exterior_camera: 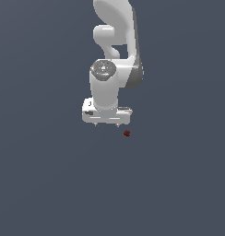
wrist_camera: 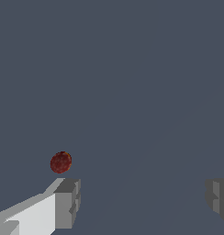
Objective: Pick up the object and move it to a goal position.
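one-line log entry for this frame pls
phase: pre-grasp | gripper: open, empty | dark red ball: ungrasped, beyond one fingertip, outside the jaw gap | next: likely align over ball

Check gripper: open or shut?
Open. In the wrist view the fingers stand wide apart, empty; the ball lies outside the gripper.

All around you lies one flat, slate-grey surface [exterior_camera: 40, 184], uniform in both views. You see no seam between floor and wall. The light is even and soft.
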You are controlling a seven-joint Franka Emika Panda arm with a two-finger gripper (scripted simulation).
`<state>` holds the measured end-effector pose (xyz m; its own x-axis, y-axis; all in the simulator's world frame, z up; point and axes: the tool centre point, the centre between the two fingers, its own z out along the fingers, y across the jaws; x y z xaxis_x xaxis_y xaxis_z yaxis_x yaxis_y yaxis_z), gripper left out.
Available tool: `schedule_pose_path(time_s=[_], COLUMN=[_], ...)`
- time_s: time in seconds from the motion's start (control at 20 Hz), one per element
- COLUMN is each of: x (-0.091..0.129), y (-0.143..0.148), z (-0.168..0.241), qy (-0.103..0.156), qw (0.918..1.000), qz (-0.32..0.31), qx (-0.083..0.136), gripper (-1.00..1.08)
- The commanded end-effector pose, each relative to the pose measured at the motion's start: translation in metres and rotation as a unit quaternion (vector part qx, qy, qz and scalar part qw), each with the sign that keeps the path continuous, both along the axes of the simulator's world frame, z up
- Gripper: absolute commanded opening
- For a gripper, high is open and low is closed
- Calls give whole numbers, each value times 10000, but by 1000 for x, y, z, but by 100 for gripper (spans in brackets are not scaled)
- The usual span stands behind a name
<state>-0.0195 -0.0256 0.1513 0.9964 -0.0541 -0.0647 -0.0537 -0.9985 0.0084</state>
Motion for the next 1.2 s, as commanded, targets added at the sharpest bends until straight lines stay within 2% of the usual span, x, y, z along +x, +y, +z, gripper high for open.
schedule_pose_path(time_s=[0.0, 0.65, 1.15], x=[0, 5, -5], y=[0, 0, 43], z=[0, -3, -36], qy=[0, 1, -126], qw=[10000, 9999, 9998], qz=[0, 115, -118], qx=[0, -12, -19], gripper=[100, 100, 100])
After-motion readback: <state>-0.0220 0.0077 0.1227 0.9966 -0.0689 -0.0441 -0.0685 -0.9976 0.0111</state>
